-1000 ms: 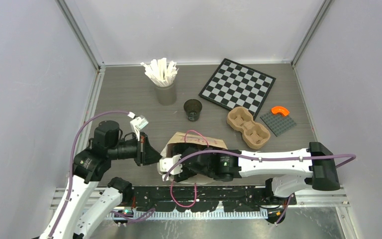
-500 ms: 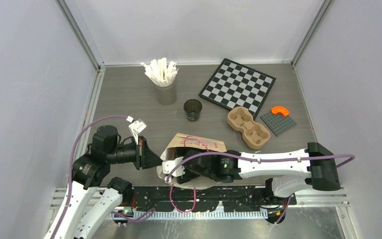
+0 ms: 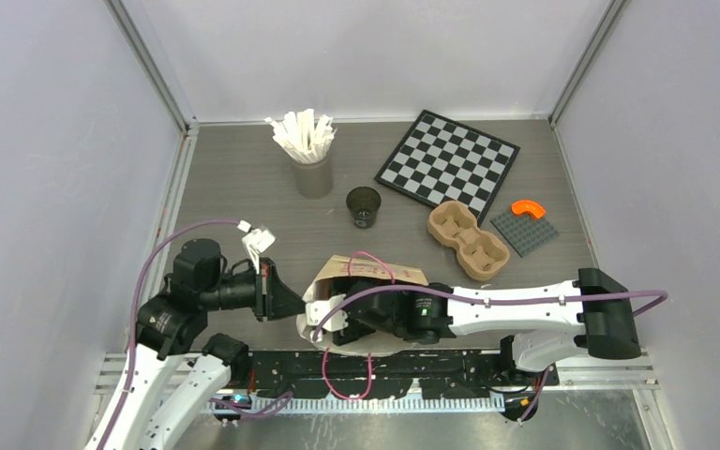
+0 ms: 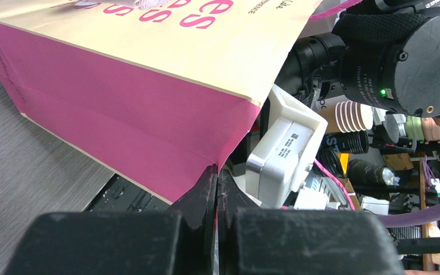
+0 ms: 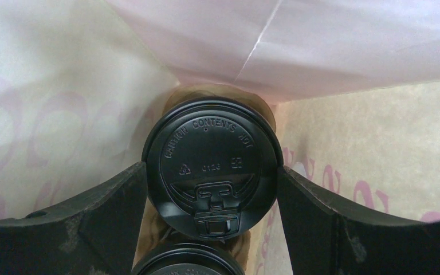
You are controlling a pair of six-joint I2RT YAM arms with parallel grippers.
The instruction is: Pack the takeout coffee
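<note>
While the right arm sits in the bag: over the last second the left arm has eased a little toward the near edge, and the mouth of the paper bag (image 3: 375,269) has hardly moved; nothing else on the table has shifted.
Meaning for the task: I judge this a small adjustment during the packing, not a new step. The load is already inside and only the release is left.
Left gripper (image 4: 216,172): its fingers are pressed together with no gap, and the bag's pink corner edge is pinched between the tips. The printed side wall runs away ahead of it, so it is holding the mouth in place.
Right gripper (image 5: 212,172): it is reaching into the bag, spread wide, with one finger against each side of the lidded black cup (image 5: 209,152) and no gap that I can see. I read that as a grip on the cup.
Cup: it is centred between those fingers, lid facing the wrist camera, with brown moulded pulp (image 5: 217,91) showing past its far rim.
Second lid (image 5: 186,264): just behind the held cup, nearer the wrist, and cut off by the frame.
Bag interior: paper walls close in ahead of the fingertips, so the cup is well inside.
</note>
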